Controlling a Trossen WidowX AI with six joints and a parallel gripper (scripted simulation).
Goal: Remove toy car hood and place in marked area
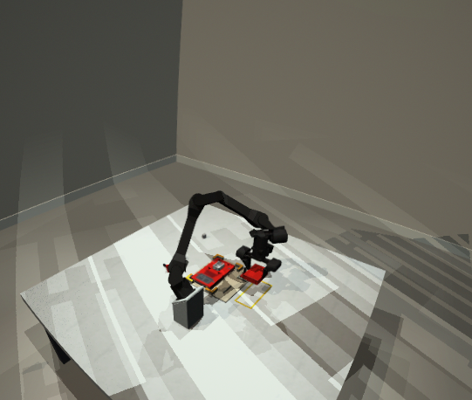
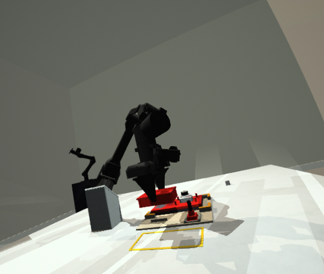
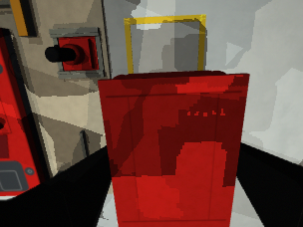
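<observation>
The red hood [image 1: 253,274] [image 2: 167,195] [image 3: 171,114] is off the car and in the air. My gripper [image 1: 257,272] [image 2: 157,194] [image 3: 170,149] is shut on it, one finger on each side. The red car body [image 1: 215,276] [image 2: 170,206] [image 3: 7,95] sits on the tan board, its grey engine [image 1: 218,265] [image 2: 185,197] uncovered. The marked area, a yellow outline [image 1: 262,297] [image 2: 166,248] [image 3: 164,19], lies on the table beside the board. In the wrist view it shows past the hood's far end, and the hood hides its near part.
The tan board [image 1: 231,284] [image 2: 173,222] [image 3: 55,105] carries yellow corner pieces and a red fixture with a black upright knob [image 2: 192,215] [image 3: 75,52]. A grey block [image 1: 195,307] [image 2: 99,209] stands by the arm's base. A small dark object [image 1: 204,236] [image 2: 227,182] lies farther back.
</observation>
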